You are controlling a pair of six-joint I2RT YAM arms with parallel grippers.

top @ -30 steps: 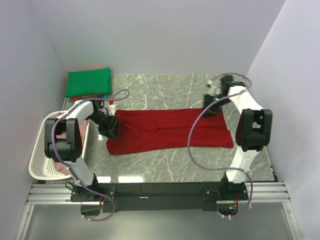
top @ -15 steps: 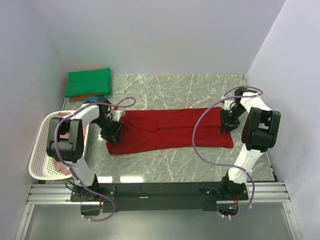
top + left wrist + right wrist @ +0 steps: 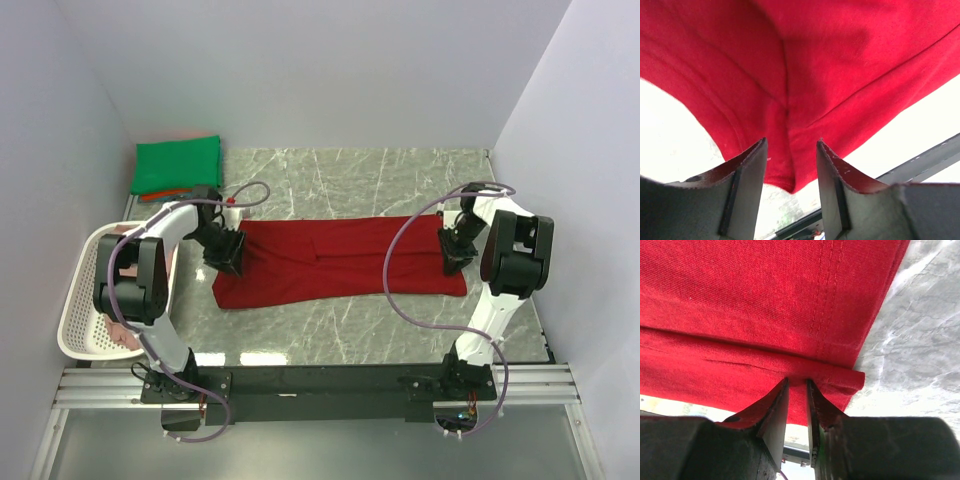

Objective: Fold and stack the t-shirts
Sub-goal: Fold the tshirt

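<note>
A dark red t-shirt [image 3: 340,260] lies across the table as a long folded strip. My left gripper [image 3: 228,252] is at its left end. In the left wrist view that gripper [image 3: 790,142] is open, with the red cloth [image 3: 805,60] just beyond its fingertips and nothing gripped. My right gripper [image 3: 455,246] is at the strip's right end. In the right wrist view its jaws [image 3: 797,380] stand narrow, pinching a folded ridge of the red cloth [image 3: 765,305] beside the hem. A green folded t-shirt [image 3: 178,165] tops a small pile at the back left.
A white lattice basket [image 3: 78,322] with pink cloth [image 3: 118,335] in it sits at the left edge beside my left arm. Orange-red cloth [image 3: 165,195] peeks from under the green shirt. Walls close in at the left, back and right. A black rail [image 3: 320,380] runs along the near edge.
My right gripper came forward and to the right onto the shirt's right end, and its jaws narrowed. My left gripper shifted slightly back along the left end.
</note>
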